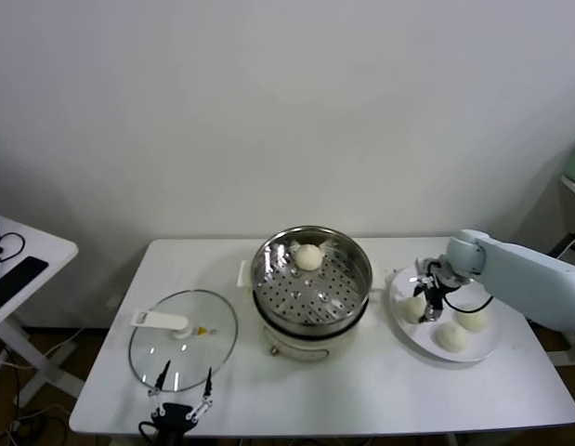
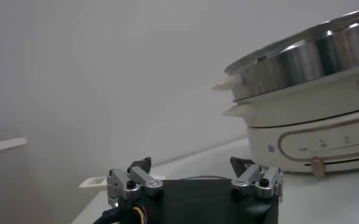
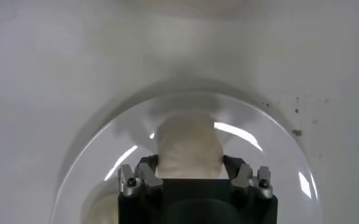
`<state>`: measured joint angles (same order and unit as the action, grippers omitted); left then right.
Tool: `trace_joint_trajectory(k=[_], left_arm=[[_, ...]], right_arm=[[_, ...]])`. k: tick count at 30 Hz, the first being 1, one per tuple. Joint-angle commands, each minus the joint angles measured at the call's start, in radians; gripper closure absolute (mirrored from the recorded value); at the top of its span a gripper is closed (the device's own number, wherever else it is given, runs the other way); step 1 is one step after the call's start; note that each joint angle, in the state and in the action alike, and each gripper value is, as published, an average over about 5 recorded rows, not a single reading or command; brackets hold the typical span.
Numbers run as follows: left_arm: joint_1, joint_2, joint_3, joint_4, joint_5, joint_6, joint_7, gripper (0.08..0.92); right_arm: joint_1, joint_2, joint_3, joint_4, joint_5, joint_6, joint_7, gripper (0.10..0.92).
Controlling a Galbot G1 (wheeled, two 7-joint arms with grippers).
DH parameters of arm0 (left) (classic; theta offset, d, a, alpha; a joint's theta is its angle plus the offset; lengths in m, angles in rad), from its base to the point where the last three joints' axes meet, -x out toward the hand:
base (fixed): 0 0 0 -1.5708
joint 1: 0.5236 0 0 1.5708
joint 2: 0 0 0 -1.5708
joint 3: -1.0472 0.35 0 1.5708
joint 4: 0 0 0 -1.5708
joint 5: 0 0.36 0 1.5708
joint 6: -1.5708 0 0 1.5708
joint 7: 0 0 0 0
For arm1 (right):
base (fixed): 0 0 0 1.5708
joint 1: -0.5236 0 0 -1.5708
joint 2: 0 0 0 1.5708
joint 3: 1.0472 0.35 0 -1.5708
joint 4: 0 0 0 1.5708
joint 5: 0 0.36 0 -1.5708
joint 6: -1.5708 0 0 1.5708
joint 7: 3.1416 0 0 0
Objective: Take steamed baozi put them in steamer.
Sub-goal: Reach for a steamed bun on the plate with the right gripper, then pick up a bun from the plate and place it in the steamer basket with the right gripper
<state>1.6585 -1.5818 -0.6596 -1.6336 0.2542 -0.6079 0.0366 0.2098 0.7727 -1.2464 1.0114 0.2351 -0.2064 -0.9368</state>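
right now the right gripper (image 1: 427,299) is down over the plate (image 1: 482,350) near the table's (image 1: 361,390) right edge, its fingers (image 3: 147,169) on either side of a baozi (image 3: 189,147) and seemingly pressing its flanks. from there the steamer (image 1: 312,279) lies toward the table's middle, one bun (image 1: 308,256) already inside. the left gripper (image 2: 194,176) waits at the front edge, fingers apart.

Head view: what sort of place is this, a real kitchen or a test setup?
Probably a lab-style mock kitchen rather than a real one: a white folding table against a bare wall, carrying only a steamer, its glass lid and a plate of baozi. No counters or sink are in view.
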Motion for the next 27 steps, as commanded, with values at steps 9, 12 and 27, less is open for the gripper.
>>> trace_joint_trajectory(k=[9,12,27], left_arm=[[0.002,0.004,0.003,-0.001,0.009,-0.002,-0.007,0.177],[0.004,0.004,0.003,-0.005,0.011,-0.001,-0.008,0.177],[0.009,0.004,0.013,-0.026,0.008,0.0,-0.007,0.177]], right_arm=[[0.343,-0.077,-0.223,0.12,0.138,0.062,-0.076,0.33],[0.529,-0.09,-0.364,0.191,0.236,0.069,-0.1,0.33],[0.994,0.058,-0.525,0.512,0.649,-0.074,-0.062,0.33]])
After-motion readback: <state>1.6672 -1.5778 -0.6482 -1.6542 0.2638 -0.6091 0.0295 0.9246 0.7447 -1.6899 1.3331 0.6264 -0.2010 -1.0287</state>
